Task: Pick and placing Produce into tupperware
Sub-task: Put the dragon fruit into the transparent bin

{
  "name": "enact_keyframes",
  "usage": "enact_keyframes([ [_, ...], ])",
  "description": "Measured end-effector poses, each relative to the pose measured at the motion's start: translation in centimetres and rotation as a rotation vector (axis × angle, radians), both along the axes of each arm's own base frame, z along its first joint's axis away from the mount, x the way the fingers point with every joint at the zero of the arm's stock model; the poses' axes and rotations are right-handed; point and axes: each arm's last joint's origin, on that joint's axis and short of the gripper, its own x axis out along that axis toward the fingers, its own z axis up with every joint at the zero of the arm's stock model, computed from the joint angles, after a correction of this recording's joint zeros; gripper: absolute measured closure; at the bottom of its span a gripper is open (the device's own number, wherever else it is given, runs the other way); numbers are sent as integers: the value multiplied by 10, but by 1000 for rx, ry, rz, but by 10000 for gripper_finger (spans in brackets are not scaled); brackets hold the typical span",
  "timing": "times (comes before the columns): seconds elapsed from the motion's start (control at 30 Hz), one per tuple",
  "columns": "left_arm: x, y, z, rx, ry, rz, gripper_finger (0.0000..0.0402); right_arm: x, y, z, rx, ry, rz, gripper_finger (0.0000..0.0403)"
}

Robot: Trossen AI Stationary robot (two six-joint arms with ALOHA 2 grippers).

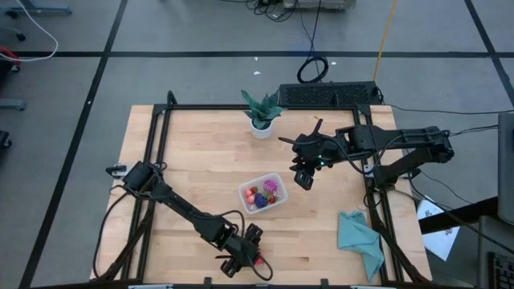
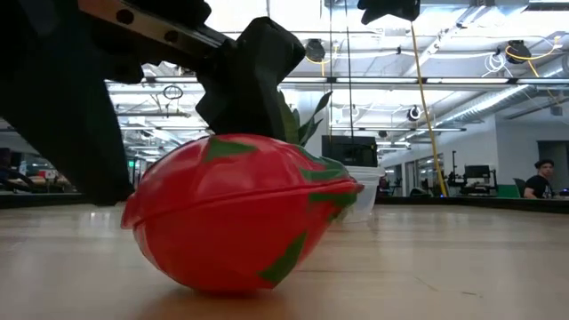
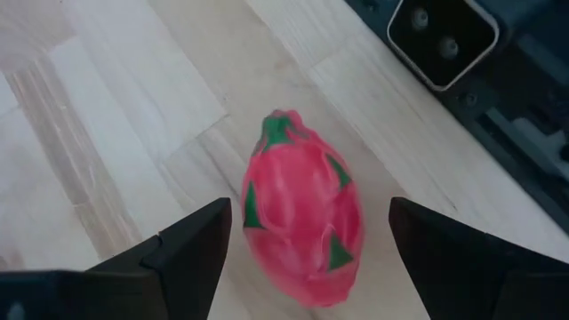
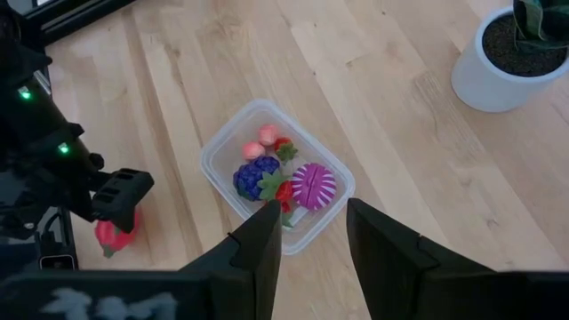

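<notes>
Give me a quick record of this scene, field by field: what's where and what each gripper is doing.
surface: wooden table
container: clear tupperware mid-table, holding several toy fruits
loose fruit: red dragon fruit on the table near the front edge
left gripper: open, straddling the dragon fruit, not closed on it
right gripper: empty, held high, behind and to the right of the tupperware
other items: potted plant at the back, teal cloth front right

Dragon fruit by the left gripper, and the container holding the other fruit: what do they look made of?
Dragon fruit: likely hard moulded plastic, glossy red with green painted scales; the low view shows a seam round its middle and a sheen. Container: thin clear plastic, translucent, since the wood shows through its rounded walls.
</notes>
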Motion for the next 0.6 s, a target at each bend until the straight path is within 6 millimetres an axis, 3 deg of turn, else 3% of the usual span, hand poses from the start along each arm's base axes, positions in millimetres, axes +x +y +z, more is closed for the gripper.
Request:
enact_keyframes([
  [0.27, 4, -2, 3, -38, -35, 12, 89, 0, 0, 0, 0, 0, 0, 282],
  [0.6, 9, 1, -9, -64, -12, 42, 89, 1, 1, 1, 19, -15, 13, 282],
])
